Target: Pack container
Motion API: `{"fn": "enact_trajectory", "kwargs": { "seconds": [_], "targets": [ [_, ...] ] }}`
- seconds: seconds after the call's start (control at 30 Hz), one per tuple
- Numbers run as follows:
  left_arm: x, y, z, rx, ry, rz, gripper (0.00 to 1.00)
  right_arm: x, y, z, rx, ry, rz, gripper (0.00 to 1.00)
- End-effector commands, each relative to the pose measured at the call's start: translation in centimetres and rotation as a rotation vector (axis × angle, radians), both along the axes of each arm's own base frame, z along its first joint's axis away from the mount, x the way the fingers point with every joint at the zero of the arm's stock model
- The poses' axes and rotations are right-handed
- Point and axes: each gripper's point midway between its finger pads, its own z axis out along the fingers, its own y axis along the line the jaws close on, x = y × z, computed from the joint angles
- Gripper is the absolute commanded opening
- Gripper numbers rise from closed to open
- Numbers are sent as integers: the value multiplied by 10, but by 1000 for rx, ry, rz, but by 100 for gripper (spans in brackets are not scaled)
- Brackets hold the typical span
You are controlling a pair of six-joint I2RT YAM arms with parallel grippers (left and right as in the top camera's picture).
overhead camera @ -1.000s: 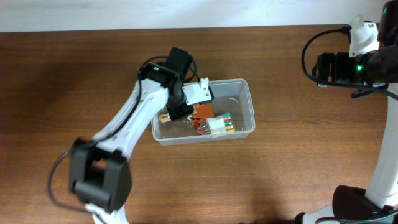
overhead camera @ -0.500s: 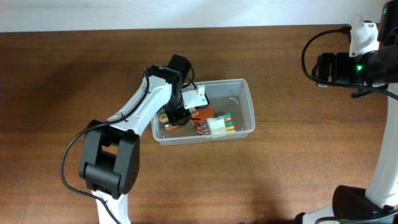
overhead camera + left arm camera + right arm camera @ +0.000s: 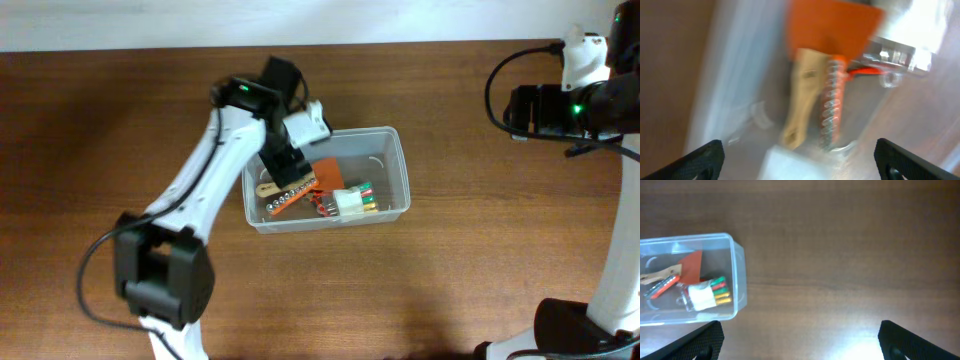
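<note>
The container (image 3: 403, 172), a clear plastic bin, sits mid-table and holds an orange piece (image 3: 328, 172), a white block with coloured tips (image 3: 352, 201), a tan tool (image 3: 268, 188) and a silvery ribbed piece (image 3: 290, 200). My left gripper (image 3: 284, 160) hangs open over the bin's left end. The blurred left wrist view shows the tan tool (image 3: 802, 95) and the ribbed piece (image 3: 829, 112) lying loose below my left gripper (image 3: 800, 165). My right gripper (image 3: 518, 110) is far off at the back right, open and empty. In the right wrist view my right gripper (image 3: 800, 342) is over bare wood, with the container (image 3: 738, 267) at the left.
The brown wooden table (image 3: 480, 260) spreads around the bin on all sides. A pale wall strip (image 3: 150, 25) runs along the back edge. The right arm's base (image 3: 570, 330) stands at the front right corner.
My left gripper has gone from shut to wide open and lifted toward the bin's back-left corner. The tan tool and ribbed piece now lie loose in the bin. The right arm has not moved.
</note>
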Motion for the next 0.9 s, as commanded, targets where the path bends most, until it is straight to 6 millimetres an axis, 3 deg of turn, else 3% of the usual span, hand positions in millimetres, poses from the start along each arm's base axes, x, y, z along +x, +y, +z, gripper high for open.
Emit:
{"fn": "enact_trajectory", "kwargs": {
  "seconds": [0.0,0.13,0.3,0.4,0.47,0.57,0.7,0.87],
  "targets": [
    [18,41,69,-9,-184,219,99,10,18,2,-46,-31,70,99],
    [29,83,96,-68,-253,413,99,37,56,12,-95,-136,241,99],
    [56,130,120,-298,-320,831,99,84,93,28,-97,-302,315,98],
    [66,149,127,-318,-365,870,99,98,103,43,-91,-391,322,98],
    [68,158,128,-320,-377,890,99,110,103,44,-106,-416,319,99],
    [62,165,123,-305,-350,914,99,114,91,20,-113,-340,295,99],
    [50,166,112,-272,-295,924,100,102,69,-20,-103,-194,249,99],
    [31,156,96,-264,-270,905,100,77,42,-46,-86,-139,164,99]
  ]
}}
